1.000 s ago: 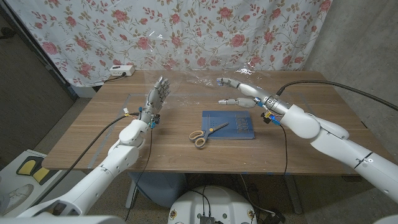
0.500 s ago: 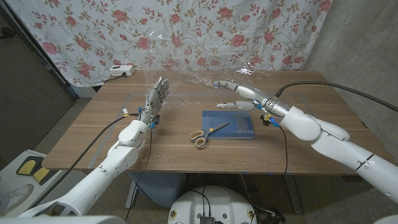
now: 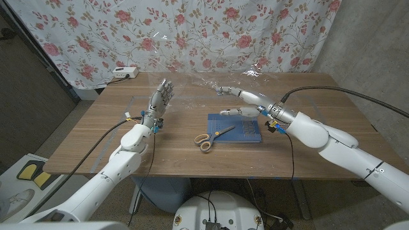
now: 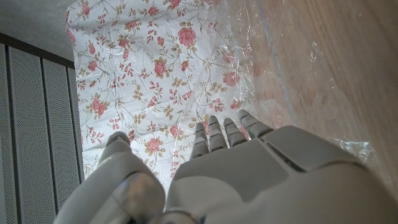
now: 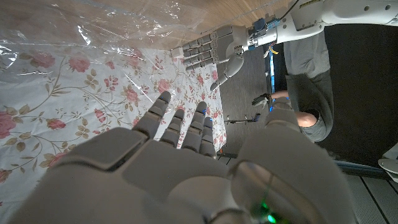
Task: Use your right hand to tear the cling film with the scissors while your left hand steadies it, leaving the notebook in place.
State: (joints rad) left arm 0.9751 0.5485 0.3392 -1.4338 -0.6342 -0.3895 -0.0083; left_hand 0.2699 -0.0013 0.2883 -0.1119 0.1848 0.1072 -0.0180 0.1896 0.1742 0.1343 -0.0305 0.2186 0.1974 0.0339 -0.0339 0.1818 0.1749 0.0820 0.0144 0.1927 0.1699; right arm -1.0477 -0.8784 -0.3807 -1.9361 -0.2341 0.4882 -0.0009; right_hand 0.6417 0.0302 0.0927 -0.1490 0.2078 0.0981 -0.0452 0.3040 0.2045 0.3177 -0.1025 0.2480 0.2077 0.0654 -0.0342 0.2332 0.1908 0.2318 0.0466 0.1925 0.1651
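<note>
The right hand (image 3: 241, 102) hovers open and empty above the far edge of the blue notebook (image 3: 236, 128), fingers spread and reaching toward the clear cling film (image 3: 211, 82) that stands as a sheet across the far half of the table (image 3: 96, 137). The scissors (image 3: 211, 137), which this hand must pick up first by the look of it, lie on the near side of it, down toward the robot and slightly to its left. Their tan loop handles rest on the bare wood, and the blades run up and to the right onto the notebook's near-left corner. So the long axis slants roughly toward the right hand, blade end nearer it, handles farther. Of the two hands the right is the closer to the scissors.

The left hand (image 3: 158, 101) is raised upright well to the left, fingers open and apart, gripping nothing, just before the film; whether it touches the sheet cannot be told from the head view. In the left wrist view the left hand (image 4: 249, 168) points at the film (image 4: 261, 68) with the floral curtain (image 4: 155, 56) behind it.

The film's edges are hard to trace: only glints and wrinkles mark it, and where it is fixed above is cut off. In the right wrist view, past the right hand (image 5: 174, 162), the film (image 5: 81, 31) and the left hand (image 5: 208, 50) show, and a person (image 5: 305, 87) stands beyond in dark clothing.
</note>
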